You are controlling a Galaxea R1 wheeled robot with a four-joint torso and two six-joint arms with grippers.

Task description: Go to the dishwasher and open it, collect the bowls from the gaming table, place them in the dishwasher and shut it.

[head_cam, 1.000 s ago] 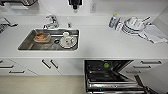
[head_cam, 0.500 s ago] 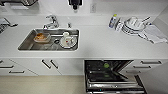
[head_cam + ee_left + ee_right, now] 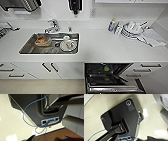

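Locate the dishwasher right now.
Head view: the dishwasher sits open under the counter, lower right of centre, right of the sink and its white cabinet doors, with drawers on its other side.

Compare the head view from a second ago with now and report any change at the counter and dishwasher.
Nothing visibly changed. The dishwasher is open as before, with something green inside; the sink with its dishes and the stacked white crockery on the counter sit where they were.
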